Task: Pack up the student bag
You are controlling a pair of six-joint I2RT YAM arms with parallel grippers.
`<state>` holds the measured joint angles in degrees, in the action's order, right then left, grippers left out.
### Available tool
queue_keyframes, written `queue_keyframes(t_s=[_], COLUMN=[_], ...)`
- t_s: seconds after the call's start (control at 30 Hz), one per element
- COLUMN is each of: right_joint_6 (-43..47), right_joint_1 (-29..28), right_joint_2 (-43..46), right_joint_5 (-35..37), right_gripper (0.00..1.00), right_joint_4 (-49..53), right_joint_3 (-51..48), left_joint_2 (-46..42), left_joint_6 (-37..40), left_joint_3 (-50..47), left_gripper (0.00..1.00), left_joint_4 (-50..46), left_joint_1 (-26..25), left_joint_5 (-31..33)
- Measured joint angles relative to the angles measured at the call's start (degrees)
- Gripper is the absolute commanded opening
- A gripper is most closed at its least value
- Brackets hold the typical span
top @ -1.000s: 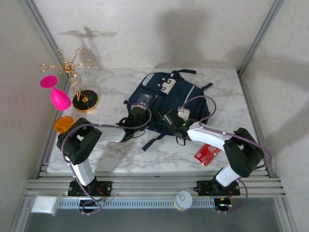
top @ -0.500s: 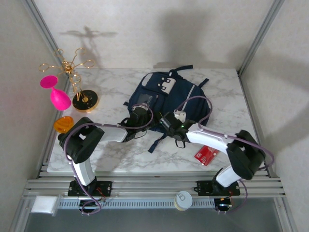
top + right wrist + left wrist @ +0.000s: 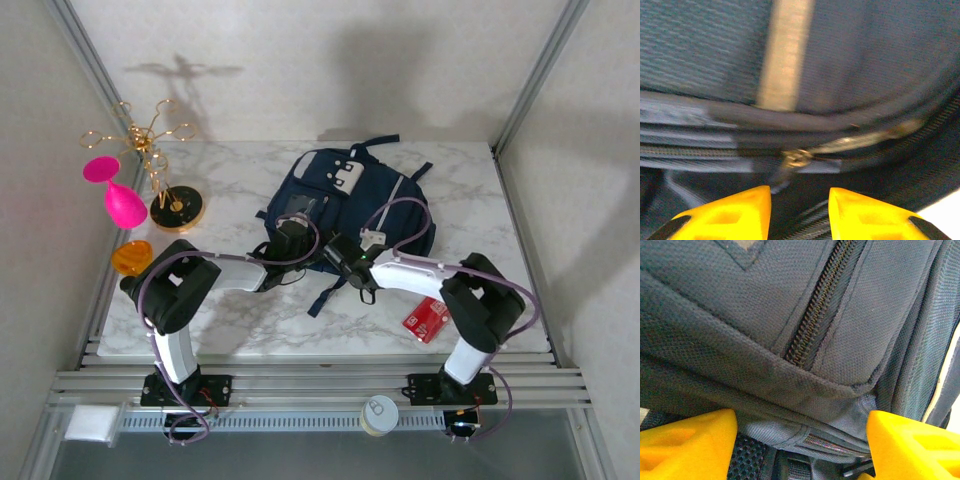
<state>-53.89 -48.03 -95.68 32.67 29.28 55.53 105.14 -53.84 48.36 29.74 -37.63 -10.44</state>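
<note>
Student bag (image 3: 385,205) laid flat at the middle of the marble table (image 3: 250,320), pale walls (image 3: 300,70) around.
The left gripper (image 3: 801,422) is held wide open at its fabric; the right gripper (image 3: 800,195), turned slightly since a second ago, is nearly closed by a zipper pull (image 3: 792,159) (grip cannot be told).

Marble table (image 3: 240,325), student bag (image 3: 350,205), gold stand (image 3: 177,210), red packet (image 3: 428,318), orange disc (image 3: 131,257)

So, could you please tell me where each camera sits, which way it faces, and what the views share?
Top external: above, behind the arms, looking down on table and student bag; both arms show.
Left wrist: behind the left hand, facing a zipper; yellow fingers show.
Right wrist: behind the right hand, facing a zipper pull; yellow fingers show.
All share the bag.
</note>
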Motion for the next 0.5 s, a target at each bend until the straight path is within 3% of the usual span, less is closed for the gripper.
queue_keyframes(t_s=[0.23,0.37,0.5], right_joint_6=[1.1,3.8,5.1], right_joint_1=[1.6,1.4,1.5], right_joint_2=[7.5,6.1,-0.6], right_joint_5=[-1.6,-5.5,-7.3], right_gripper=[0.37,0.38,0.4], right_joint_4=[3.3,2.2,1.4], right_joint_3=[-1.7,0.0,5.1], left_joint_2=[0.0,0.0,0.0], left_joint_6=[0.0,0.0,0.0], left_joint_3=[0.1,0.3,0.3], left_gripper=[0.69,0.69,0.69], left_joint_4=[-0.2,-0.4,-0.5], left_joint_1=[0.0,0.0,0.1], left_joint_5=[0.0,0.0,0.0])
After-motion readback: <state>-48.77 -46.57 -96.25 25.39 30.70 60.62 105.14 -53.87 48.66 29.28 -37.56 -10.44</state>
